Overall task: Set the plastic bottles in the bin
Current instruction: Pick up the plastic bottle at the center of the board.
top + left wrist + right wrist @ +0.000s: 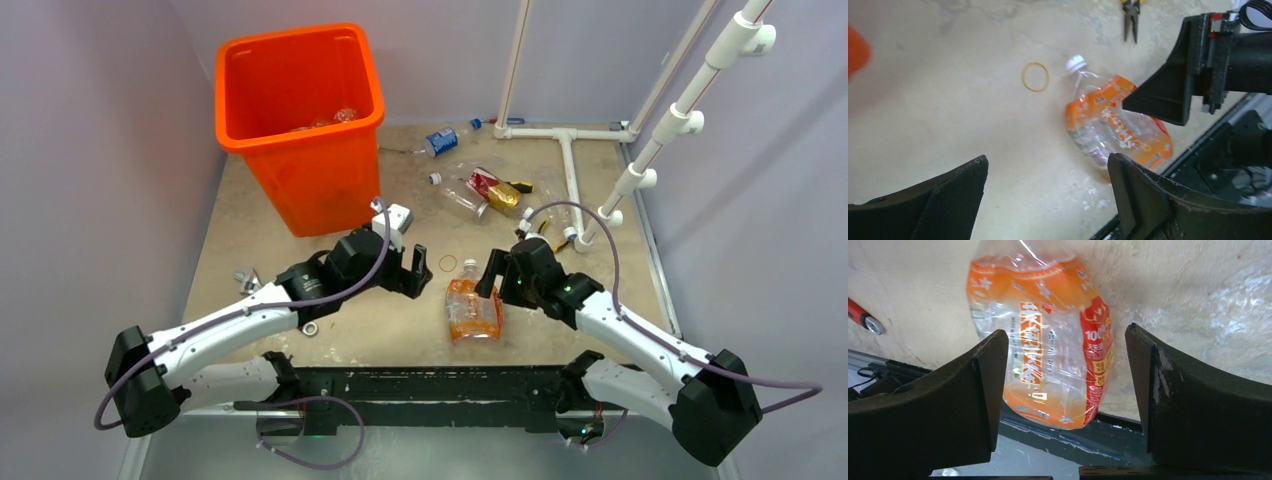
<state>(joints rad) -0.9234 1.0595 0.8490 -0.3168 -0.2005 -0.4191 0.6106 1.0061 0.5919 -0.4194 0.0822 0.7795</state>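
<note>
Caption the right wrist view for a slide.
Open right gripper framing a crushed clear plastic bottle with orange label on the beige table.

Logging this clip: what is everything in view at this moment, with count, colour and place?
bin: one, bright orange, back left
bottles in bin: clear, on its floor, count unclear
large bottle: one, orange label, white cap, lying front centre
blue-label bottle: one, clear, right of the bin at the back
crushed bottles: about two, clear, one red-labelled, right of centre
rubber band: one, tan, just left of the large bottle's cap
pliers: one, yellow handles, right of centre
pipe frame: one, white, back right
left pincer: open, empty, left of the large bottle
right pincer: open, straddling the large bottle
</note>
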